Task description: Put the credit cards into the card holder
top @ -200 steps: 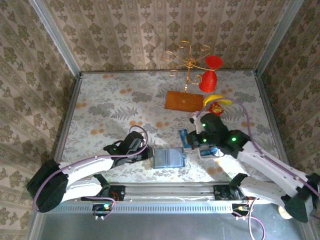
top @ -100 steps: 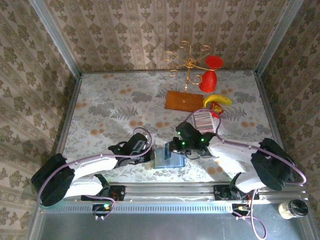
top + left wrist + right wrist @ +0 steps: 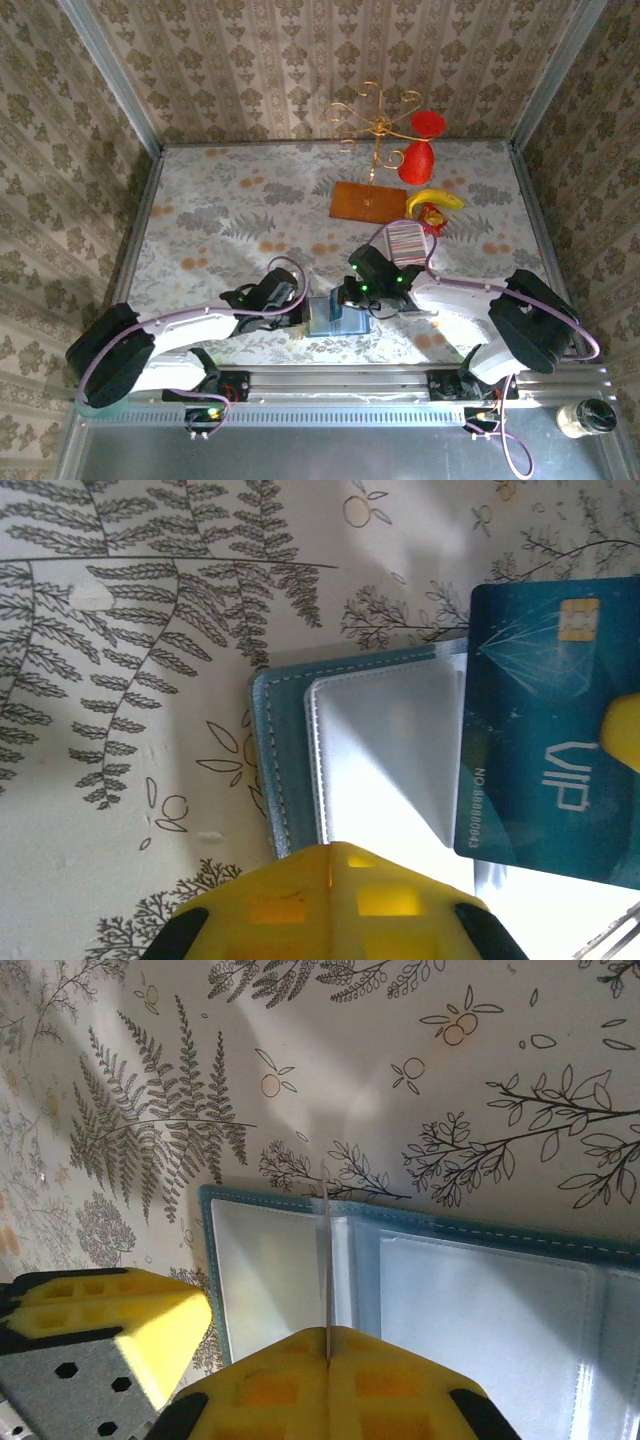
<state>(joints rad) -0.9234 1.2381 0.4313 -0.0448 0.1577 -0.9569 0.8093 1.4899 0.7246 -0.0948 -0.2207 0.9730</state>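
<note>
right tool (image 3: 328, 1352) swung in over card holder (image 3: 286, 750), pinching blue card (image 3: 530, 720), left tool (image 3: 330, 858) closed at holder's edge

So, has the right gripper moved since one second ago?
Yes. The right gripper went left and nearer, away from the orange board, over the card holder.

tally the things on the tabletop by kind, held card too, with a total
card holder: 1
blue cards: 2
striped tray: 1
orange-brown board: 1
banana: 1
gold wire stand: 1
red goblet on stand: 1
red-yellow item by banana: 1
total: 9
</note>
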